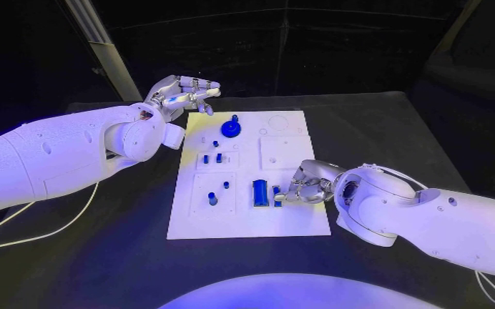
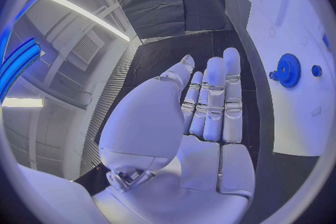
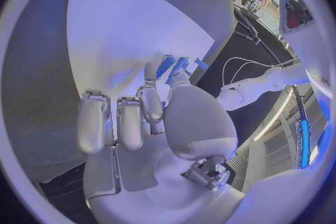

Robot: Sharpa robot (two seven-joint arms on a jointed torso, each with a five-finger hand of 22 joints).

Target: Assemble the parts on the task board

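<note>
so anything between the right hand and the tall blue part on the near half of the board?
Yes, a smaller blue piece. The right hand is raised over the near right edge of the task board, fingertips toward the tall blue part. The smaller piece stands close beside it; contact can't be confirmed.

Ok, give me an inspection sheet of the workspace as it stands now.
Surface: black table, white board lying in the middle.
Job's things: blue gear at the board's far end; small blue pegs mid-board; tall blue block near the right hand.
Clutter: nothing seen.
Hands: left hand raised off the board's far left corner, fingers apart, holding nothing; right hand raised over the board's right side, fingertips above a small blue part beside the block; a grip cannot be confirmed.
Cables: white cable on the table under the left arm.
Surroundings: dark curtain behind, a slanted metal post at far left.
</note>
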